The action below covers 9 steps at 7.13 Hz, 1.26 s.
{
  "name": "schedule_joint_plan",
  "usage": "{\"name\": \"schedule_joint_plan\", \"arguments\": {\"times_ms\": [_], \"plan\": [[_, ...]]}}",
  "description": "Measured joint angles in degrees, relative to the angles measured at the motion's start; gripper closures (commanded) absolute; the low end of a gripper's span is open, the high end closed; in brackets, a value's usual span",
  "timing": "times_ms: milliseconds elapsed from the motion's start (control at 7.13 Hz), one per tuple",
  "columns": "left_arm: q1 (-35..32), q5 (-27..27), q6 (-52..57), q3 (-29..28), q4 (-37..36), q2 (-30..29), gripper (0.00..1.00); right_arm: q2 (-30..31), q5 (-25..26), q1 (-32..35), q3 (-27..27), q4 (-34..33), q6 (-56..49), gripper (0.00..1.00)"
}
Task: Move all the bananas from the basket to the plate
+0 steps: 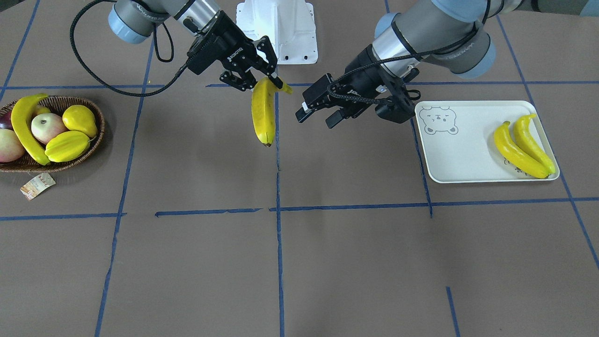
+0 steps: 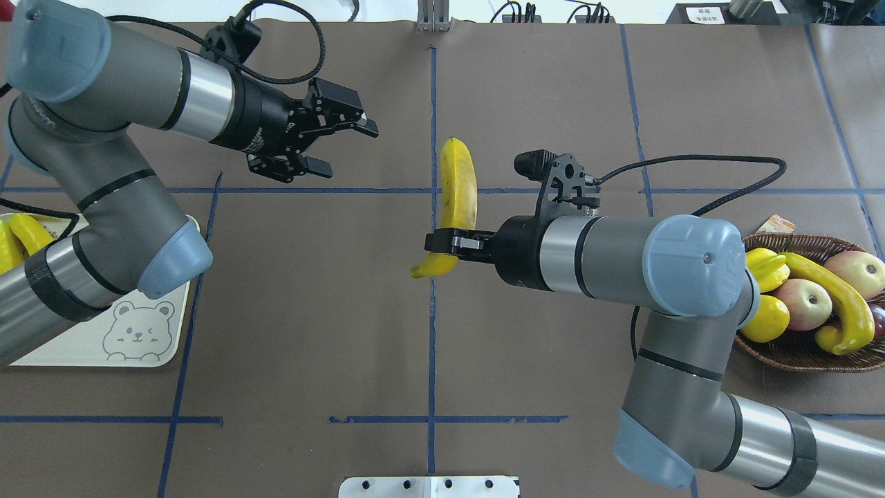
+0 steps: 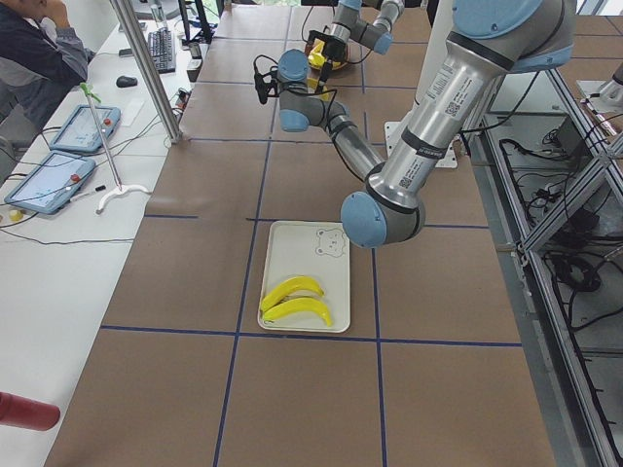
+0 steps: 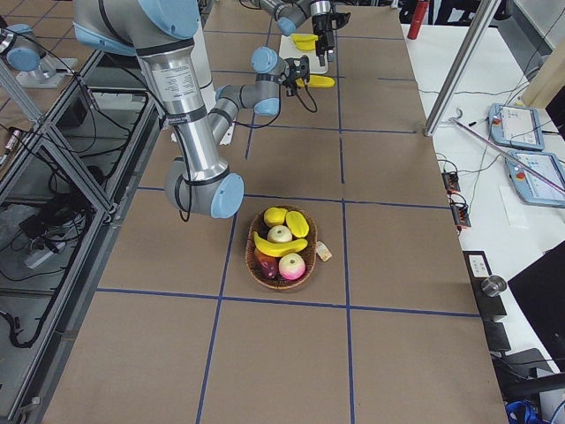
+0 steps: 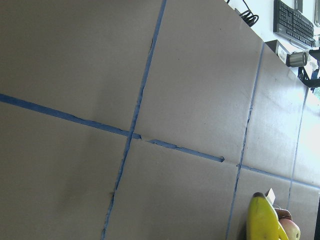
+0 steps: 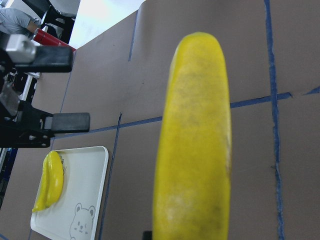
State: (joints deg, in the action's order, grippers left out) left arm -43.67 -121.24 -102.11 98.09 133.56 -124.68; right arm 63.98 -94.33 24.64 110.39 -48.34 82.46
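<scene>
– Yellow banana [image 1: 263, 114] in the right end effector [image 1: 263, 82]: how is it held?
– Pinched near its stem end, with both fingers pressed onto it. The short stem sticks out on the robot's side of the grip. Nearly the whole length of the fruit runs out past the fingers.
– Which way does it point?
– Its long axis runs away from the robot's base toward the operators' side, roughly along the blue tape line [image 1: 279, 187] down the middle of the surface [image 1: 196, 262]. The dark tip is the far end. The fruit is held up off the surface.
– And the left end effector [image 1: 318, 117]?
– Its fingers are spread with nothing between them. It sits near the held banana, on the plate's side, and does not touch it.
– Where are the other bananas?
– Two bananas [image 1: 517, 152] lie side by side on the plate [image 1: 449, 154], at the end away from its bear print [image 1: 438, 120]. The plate is toward the robot's left end of the surface. A fourth banana [image 1: 25, 128] lies in the basket [image 1: 96, 140] at the robot's right end, curved over the apples [image 1: 47, 127] beside a starfruit [image 1: 67, 146] and a pear-like fruit [image 1: 79, 119]. A paper tag [image 1: 37, 186] lies on the surface just beside the basket's rim.
</scene>
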Motion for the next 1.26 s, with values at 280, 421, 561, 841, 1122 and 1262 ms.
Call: {"name": "schedule_joint_plan", "arguments": {"times_ms": [280, 421, 561, 841, 1122, 1262], "plan": [[1.96, 2.26, -1.14, -1.28, -0.05, -2.05, 0.0, -0.9, 0.9, -0.71, -0.57, 0.0, 0.06, 0.88], [2.65, 2.97, -1.35, -1.45, -0.08, -2.38, 0.0, -1.0, 1.04, -0.84, -0.63, 0.0, 0.06, 0.88], [3.83, 4.31, -1.45, -1.54, -0.11, -2.66, 0.0, -1.02, 1.09, -0.87, -0.63, 0.0, 0.06, 0.88], [6.1, 7.3, -1.67, -1.81, -0.14, -3.18, 0.14, -1.05, 1.08, -1.03, -0.61, 0.0, 0.06, 0.87], [6.53, 7.94, -2.74, -2.31, -0.15, -3.81, 0.34, -1.05, 1.13, -1.37, -0.66, 0.0, 0.01, 0.87], [6.56, 8.01, -3.57, -2.41, -0.15, -4.06, 0.34, -1.05, 1.15, -1.52, -0.68, 0.0, -0.01, 0.87]]}}
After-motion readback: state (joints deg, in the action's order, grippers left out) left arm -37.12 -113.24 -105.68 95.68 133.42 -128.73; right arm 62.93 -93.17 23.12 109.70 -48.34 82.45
